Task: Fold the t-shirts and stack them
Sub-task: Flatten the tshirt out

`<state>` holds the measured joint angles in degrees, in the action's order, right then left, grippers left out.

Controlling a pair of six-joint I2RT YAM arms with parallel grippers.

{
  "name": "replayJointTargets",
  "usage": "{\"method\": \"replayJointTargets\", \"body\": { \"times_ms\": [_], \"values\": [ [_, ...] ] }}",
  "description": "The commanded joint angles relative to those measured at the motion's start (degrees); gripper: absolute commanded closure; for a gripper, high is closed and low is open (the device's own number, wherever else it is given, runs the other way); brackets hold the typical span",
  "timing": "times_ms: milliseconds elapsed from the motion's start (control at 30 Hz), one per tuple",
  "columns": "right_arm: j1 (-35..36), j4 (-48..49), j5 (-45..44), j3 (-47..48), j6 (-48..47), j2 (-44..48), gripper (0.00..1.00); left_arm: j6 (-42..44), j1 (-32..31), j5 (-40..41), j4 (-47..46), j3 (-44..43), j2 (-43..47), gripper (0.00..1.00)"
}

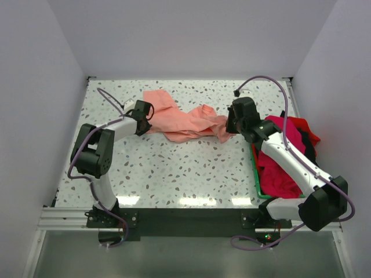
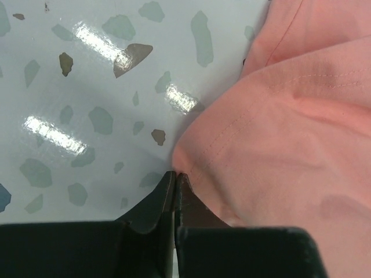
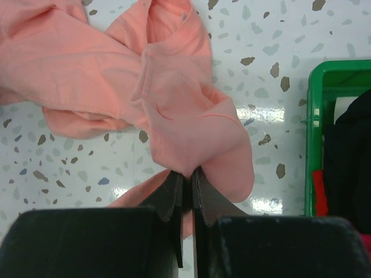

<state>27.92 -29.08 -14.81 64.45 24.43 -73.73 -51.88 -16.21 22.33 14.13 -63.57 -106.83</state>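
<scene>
Salmon t-shirt: with right gripper clenched on it and left gripper pinching its hem, crumpled.

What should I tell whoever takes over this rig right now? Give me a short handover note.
Left claw: shut at the hem of the salmon-pink t-shirt; whether it has caught cloth is unclear.
Right claw: shut on the same shirt's opposite end, with cloth bunched between its fingers.
The shirt lies crumpled on the table. Other t-shirts are heaped in the green tray.
Done: nothing folded or stacked.
Left: spread and fold this shirt, then the rest, and stack them.
</scene>
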Motion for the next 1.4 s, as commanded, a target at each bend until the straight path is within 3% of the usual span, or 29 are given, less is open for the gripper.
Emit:
{"method": "replayJointTargets", "body": {
  "times_ms": [0, 433, 733, 933, 1133, 1367],
  "values": [
    [-0.4, 1.9, 0.6, 0.1, 0.5, 1.7, 1.00, 1.5, -0.1, 0.2, 2.0, -1.1, 3.3, 1.00],
    [-0.9, -2.1, -0.2, 3.7, 2.1, 5.7, 1.00, 7.8, 2.1, 3.2, 8.9, 0.0, 33.9, 1.00],
    [-0.9, -10.6, -4.0, 17.2, 2.8, 14.0, 1.00, 11.6, 2.1, 3.3, 18.0, -14.2, 51.8, 1.00],
    [-0.9, -14.6, -4.3, 28.8, 3.6, 19.3, 1.00, 12.5, 2.1, 0.3, 22.3, -27.5, 55.1, 1.00],
    [-0.9, -13.6, -0.8, 41.1, 2.6, 18.7, 1.00, 12.9, 2.1, -0.4, 23.1, -38.3, 52.8, 1.00],
    [-0.9, -7.1, 0.9, 46.6, 1.1, 8.7, 1.00, 13.8, 2.1, 2.0, 15.7, -37.7, 45.5, 1.00]
  ]
}}
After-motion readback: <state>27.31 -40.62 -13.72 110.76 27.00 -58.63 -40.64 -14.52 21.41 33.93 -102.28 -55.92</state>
